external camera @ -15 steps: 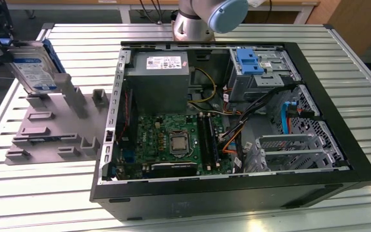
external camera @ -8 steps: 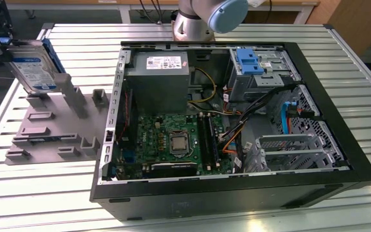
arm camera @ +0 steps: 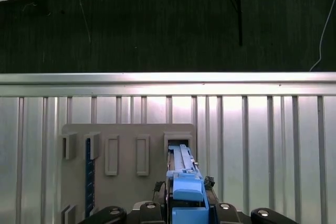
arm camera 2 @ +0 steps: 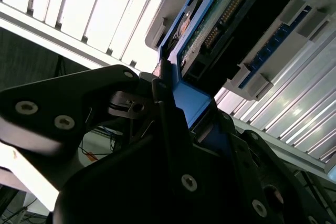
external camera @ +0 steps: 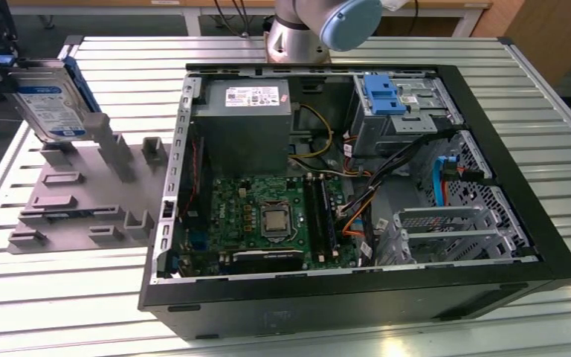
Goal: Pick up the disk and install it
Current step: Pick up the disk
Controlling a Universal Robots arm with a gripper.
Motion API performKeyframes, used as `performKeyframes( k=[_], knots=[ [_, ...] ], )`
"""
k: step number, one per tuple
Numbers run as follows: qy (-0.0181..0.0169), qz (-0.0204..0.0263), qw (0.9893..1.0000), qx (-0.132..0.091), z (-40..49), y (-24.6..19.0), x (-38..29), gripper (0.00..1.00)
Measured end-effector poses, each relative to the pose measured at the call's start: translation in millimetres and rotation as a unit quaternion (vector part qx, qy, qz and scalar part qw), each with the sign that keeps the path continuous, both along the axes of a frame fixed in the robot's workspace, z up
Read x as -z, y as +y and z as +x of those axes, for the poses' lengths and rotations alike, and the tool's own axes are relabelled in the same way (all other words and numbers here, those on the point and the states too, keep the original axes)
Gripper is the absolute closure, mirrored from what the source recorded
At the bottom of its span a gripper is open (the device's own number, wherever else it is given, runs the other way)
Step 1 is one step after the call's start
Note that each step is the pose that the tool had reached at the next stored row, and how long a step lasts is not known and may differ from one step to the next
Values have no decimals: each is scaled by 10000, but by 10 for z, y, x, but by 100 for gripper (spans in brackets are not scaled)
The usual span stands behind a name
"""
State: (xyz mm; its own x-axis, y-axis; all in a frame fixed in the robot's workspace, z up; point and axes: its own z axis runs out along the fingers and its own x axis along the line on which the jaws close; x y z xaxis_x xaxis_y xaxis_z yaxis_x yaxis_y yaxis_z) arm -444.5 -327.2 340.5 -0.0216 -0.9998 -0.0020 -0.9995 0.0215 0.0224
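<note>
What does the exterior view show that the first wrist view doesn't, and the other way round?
Exterior view: the open computer case with its power supply, motherboard and cables, and the arm's base beyond it. First wrist view: the dark floor past the table's edge. Both: the disk upright at the grey fixture, on the slatted table.

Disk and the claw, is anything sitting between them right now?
Nothing visible. The claw is closed on the disk at its blue side rail, the disk standing on edge at the grey fixture on the exterior view's left.
</note>
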Motion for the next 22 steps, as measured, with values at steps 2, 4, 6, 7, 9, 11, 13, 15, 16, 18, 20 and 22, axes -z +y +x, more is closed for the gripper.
performKeyframes(
  k=[2,4,6,7,9,11,13,15,16,18,20,22],
  knots=[
    [0,0,10000,0,-1,0,-9,64],
    [0,0,10000,0,0,1,-17,64],
    [0,0,10000,0,0,1,-25,64],
    [0,0,10000,0,0,1,-28,64],
    [1,0,10000,0,0,1,-36,64],
    [0,0,10000,0,0,1,-44,64],
    [0,0,10000,0,0,1,-53,64],
    [0,0,10000,0,0,1,-61,64],
    [0,0,10000,0,0,1,-66,64],
    [0,0,10000,0,0,1,-76,64],
    [0,0,10000,0,0,1,-88,64],
    [0,0,10000,0,0,1,-100,64]
  ],
)
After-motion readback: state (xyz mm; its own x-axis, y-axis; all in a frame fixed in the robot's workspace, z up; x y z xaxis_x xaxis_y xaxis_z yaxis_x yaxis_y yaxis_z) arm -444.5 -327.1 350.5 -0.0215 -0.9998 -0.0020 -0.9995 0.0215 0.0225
